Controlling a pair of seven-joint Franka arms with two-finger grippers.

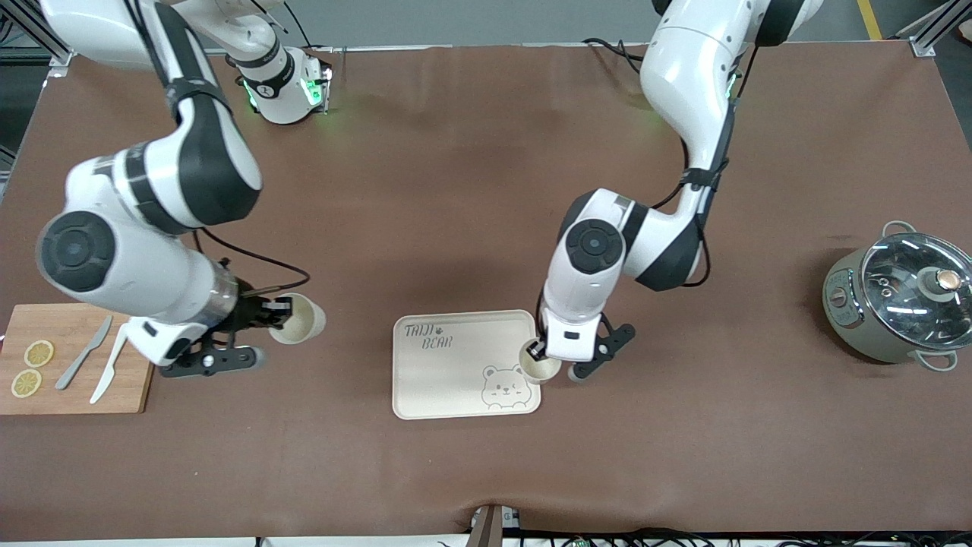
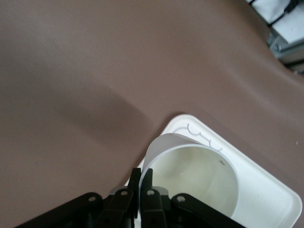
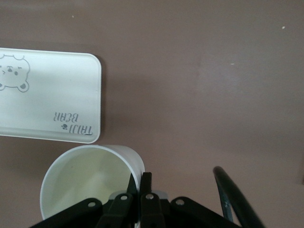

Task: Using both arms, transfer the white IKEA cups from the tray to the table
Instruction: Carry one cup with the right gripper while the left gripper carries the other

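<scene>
Currently, the scene reads as follows.

Left gripper (image 1: 538, 355): over the tray's edge toward the left arm's end of the table, jaws closed on the rim of one white cup, one finger inside the wall and one outside.
Left-held cup (image 1: 540, 365): upright with its mouth open upward, at the tray edge near the printed bear; the left wrist view shows it over a tray corner (image 2: 190, 183), though whether its base touches the tray cannot be told.
Right gripper (image 1: 275, 313): over bare table between the cutting board and the tray, jaws pinched on the rim of the second white cup.
Right-held cup (image 1: 300, 317): in the right gripper's grip, mouth up, well apart from the tray; the right wrist view shows its empty inside (image 3: 88, 183).
Tray (image 1: 448, 376): cream, lettered "TAIJI BEAR" with a bear face, lying mid-table.
Cutting board (image 1: 68, 334): wooden, at the right arm's end, carrying two lemon slices (image 1: 32, 368), a grey knife (image 1: 83, 352) and a white knife (image 1: 108, 365).
Pot (image 1: 896, 300): grey-green with a glass lid, at the left arm's end.
Table (image 1: 471, 190): brown covering.
</scene>
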